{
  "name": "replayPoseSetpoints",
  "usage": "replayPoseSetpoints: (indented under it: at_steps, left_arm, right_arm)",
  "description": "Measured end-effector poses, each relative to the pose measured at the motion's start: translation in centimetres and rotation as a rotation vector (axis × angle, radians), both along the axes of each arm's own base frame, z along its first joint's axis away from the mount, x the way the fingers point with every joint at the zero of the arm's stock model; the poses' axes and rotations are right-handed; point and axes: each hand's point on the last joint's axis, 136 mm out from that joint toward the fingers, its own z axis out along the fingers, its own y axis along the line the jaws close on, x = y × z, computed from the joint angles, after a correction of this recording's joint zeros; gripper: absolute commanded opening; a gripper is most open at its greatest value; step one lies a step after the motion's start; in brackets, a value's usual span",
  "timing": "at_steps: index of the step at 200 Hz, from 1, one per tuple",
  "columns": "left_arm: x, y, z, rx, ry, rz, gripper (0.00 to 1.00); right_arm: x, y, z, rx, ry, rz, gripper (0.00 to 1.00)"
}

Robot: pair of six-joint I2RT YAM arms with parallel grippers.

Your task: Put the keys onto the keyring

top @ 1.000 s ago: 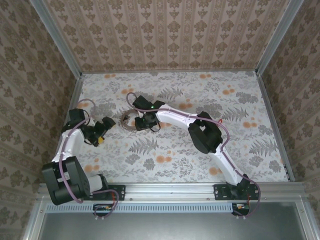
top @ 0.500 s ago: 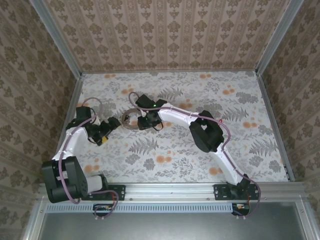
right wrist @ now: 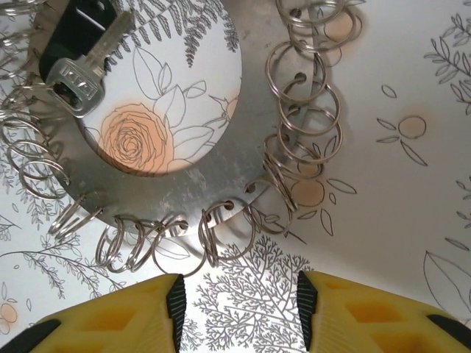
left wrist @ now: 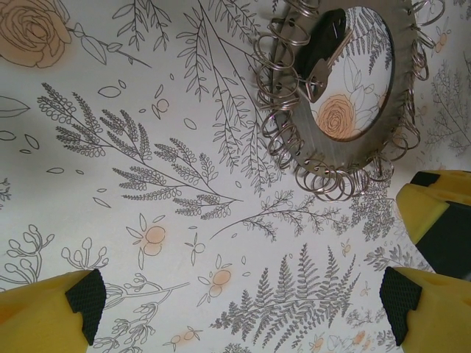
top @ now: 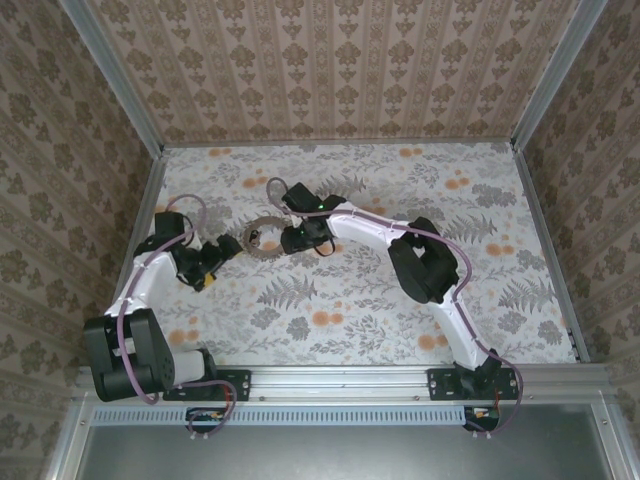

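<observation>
A flat grey metal ring [top: 262, 240] lies on the floral table, with several small wire keyrings [right wrist: 213, 235] looped through holes along its rim. One silver key [right wrist: 81, 73] with a black fob beside it lies partly over the ring's rim, and this key [left wrist: 318, 73] is also in the left wrist view. My right gripper [right wrist: 239, 301] is open, its yellow fingers [right wrist: 132, 316] just short of the ring's rim with nothing between them. My left gripper [left wrist: 243, 298] is open wide over bare table, a little short of the flat ring [left wrist: 294, 140]. No red piece is visible.
The table [top: 400, 300] is covered in a floral cloth and boxed in by patterned walls with metal frame posts [top: 110, 70]. Purple cables run along both arms. The two grippers face each other across the ring, left gripper [top: 218, 255] and right gripper [top: 292, 240].
The left gripper has moved right, closer to the ring. The right wrist has shifted slightly up and right. The ring has stayed in place.
</observation>
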Motion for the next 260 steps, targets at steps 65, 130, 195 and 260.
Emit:
replayPoseSetpoints:
  at_steps: [65,130,195,260]
  left_arm:
    - [0.6,0.1,0.0,0.002,0.011,0.001,1.0]
    - [1.4,0.4,1.5,0.014,-0.009,0.005,1.0]
    - [1.0,0.5,1.5,0.025,-0.002,0.009,1.0]
    - [1.0,0.5,1.6,0.027,0.0,0.01,1.0]
  right_arm:
    - [1.0,1.2,-0.3,0.038,0.002,0.002,0.33]
    - [0.7,1.4,-1.1,0.043,0.03,-0.008,0.21]
    - [1.1,2.1,-0.7,0.072,0.008,0.001,0.25]
    - [1.2,2.4,-1.0,0.078,0.004,0.004,0.27]
